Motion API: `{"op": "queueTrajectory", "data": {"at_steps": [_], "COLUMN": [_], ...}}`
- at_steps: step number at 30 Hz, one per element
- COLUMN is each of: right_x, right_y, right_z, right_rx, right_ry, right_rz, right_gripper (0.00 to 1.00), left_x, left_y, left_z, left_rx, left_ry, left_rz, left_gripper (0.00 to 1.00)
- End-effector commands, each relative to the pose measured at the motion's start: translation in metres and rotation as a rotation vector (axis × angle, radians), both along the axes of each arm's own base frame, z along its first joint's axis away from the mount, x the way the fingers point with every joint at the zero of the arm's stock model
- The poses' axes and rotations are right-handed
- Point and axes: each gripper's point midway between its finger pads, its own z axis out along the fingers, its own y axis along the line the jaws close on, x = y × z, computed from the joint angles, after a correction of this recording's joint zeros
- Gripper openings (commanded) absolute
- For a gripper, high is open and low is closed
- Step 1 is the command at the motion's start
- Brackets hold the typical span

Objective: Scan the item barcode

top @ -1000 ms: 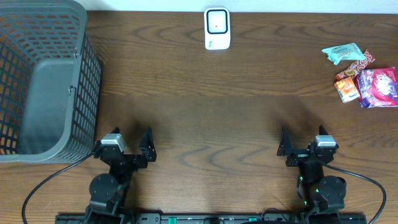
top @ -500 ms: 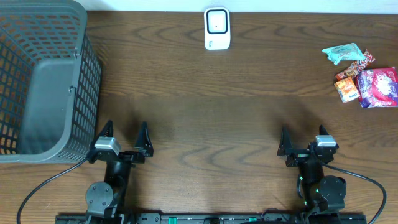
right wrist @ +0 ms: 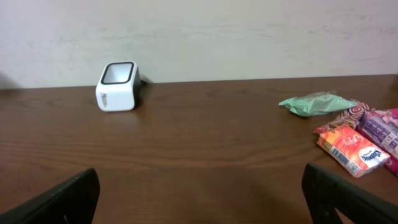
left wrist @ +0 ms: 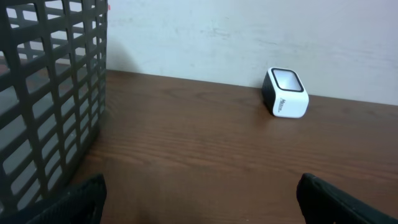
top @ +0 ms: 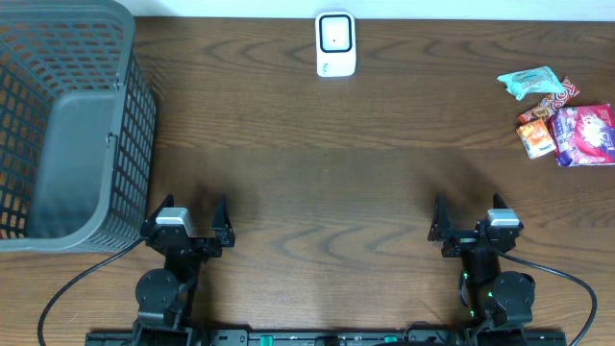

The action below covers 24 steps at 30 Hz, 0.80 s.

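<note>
A white barcode scanner (top: pixel 335 43) with a dark window stands at the far middle of the table; it also shows in the left wrist view (left wrist: pixel 286 93) and the right wrist view (right wrist: pixel 117 86). Snack items lie in a small pile at the far right: a green packet (top: pixel 528 82) (right wrist: pixel 314 103), an orange packet (top: pixel 538 137) (right wrist: pixel 350 149) and a purple packet (top: pixel 584 135) (right wrist: pixel 382 127). My left gripper (top: pixel 189 213) (left wrist: pixel 201 186) and right gripper (top: pixel 468 213) (right wrist: pixel 200 180) are raised at the near edge. Both are open with nothing between their fingers, far from the items.
A tall dark grey mesh basket (top: pixel 58 125) (left wrist: pixel 50 93) fills the left side, just beside my left gripper. A pale wall runs behind the table's far edge. Bare brown wood lies between the grippers and the scanner.
My left gripper has turned and shifted slightly near the basket, ending pointed straight ahead. The right arm and all the items have stayed still.
</note>
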Motion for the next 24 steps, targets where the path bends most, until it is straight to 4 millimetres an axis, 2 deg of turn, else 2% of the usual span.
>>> {"op": "queueTrajectory", "data": {"at_steps": [1, 9, 24], "right_x": [0.0, 0.0, 0.0], "right_y": [-0.001, -0.001, -0.001], "right_z": [0.0, 0.0, 0.0], "right_rx": [-0.011, -0.011, -0.011], "right_ry": [-0.002, -0.002, -0.002], "right_rz": [-0.001, -0.001, -0.001], "right_gripper": [0.99, 0.99, 0.99], "left_x": [-0.001, -0.001, 0.0], "left_y": [0.002, 0.003, 0.02], "left_z": [-0.015, -0.015, -0.016], "left_rx": [0.041, 0.121, 0.123], "left_ry": [0.048, 0.039, 0.048], "left_rz": [0.007, -0.002, 0.07], "left_gripper": [0.98, 0.98, 0.98]}}
